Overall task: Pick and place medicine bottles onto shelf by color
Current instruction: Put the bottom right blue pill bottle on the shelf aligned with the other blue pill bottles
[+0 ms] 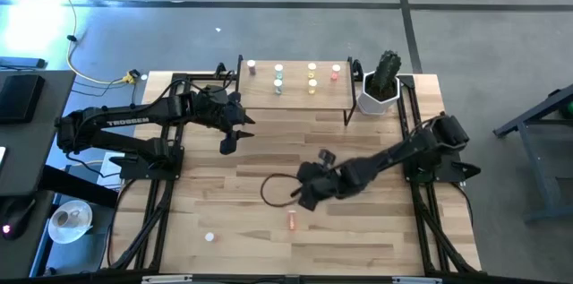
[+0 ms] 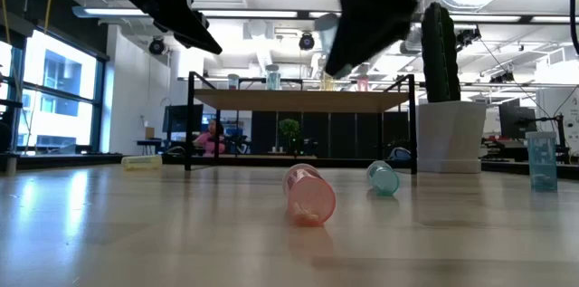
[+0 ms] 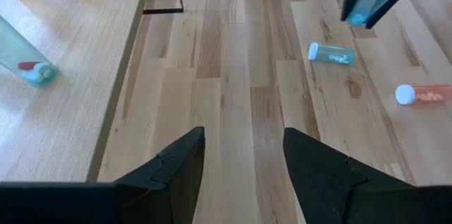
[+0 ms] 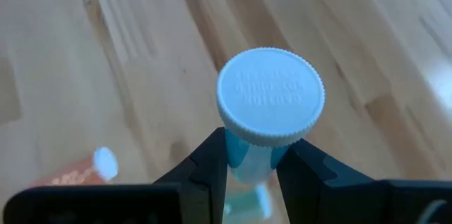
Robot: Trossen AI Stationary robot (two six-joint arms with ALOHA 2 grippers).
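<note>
Right gripper [image 4: 251,171] clamps a blue bottle [image 4: 248,159] with ribbed white cap; left gripper [image 3: 244,157] fingers apart. Red bottle [image 2: 308,195] lies near.

Seen from overhead, the bottles on the shelf [image 1: 295,98] are just tiny colored dots, so I can't tell caps or labels apart. The right end effector [image 4: 252,164] covers most of the blue bottle [image 4: 270,107] it grips, only the white cap shows clearly, and the pink bottle [image 4: 70,174] nearby is blurred and half cut off.
</note>
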